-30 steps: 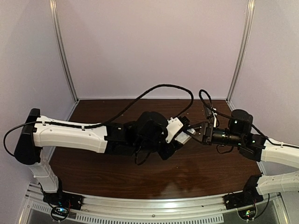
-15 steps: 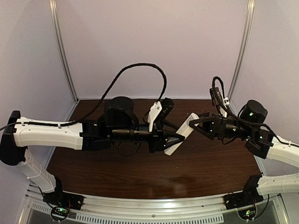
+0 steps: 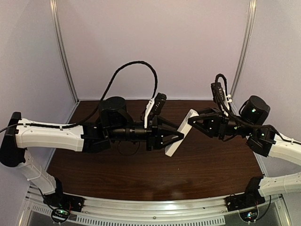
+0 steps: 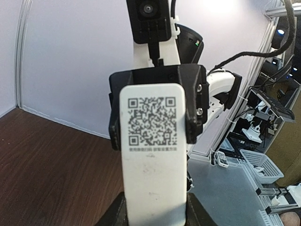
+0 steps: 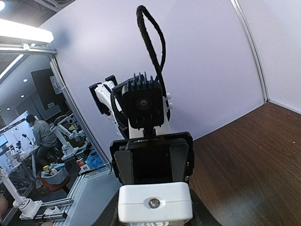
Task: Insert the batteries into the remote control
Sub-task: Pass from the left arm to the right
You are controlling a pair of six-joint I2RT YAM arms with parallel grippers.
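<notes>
Brown wood table sits well below the action. L arm and R arm reach in from each side and meet mid-air over its middle. Btwn them hangs the remote, tilted, one end far-right, the other near-left. L gripper is clamped on the near-left part and R gripper is clamped on the far-right end. Both wrist cams show fingers tight against the long edges. QR label faces the L cam, and a small round dot shows on the end face in the R cam. Batteries aren't in any view, so you can't tell if they're loaded or where they lie. No recess seen either.

Risks, as I judge them:
- Two arms on one stiff bar. Any mismatch in your moves means a twist or pry, and the smooth plastic would likely slip out and drop to the table.
- Let go w/ one side and the other holds it by a short bite only. It could swing or slide out, esp if the grip is light.
- Both grippers are busy, so nothing is free to fetch a battery. You'll need a set-down or a clean handover first, and if you rush it you lose the pose.
- Fingers may cover the recess and block loading. Check which face is up before you commit.
</notes>
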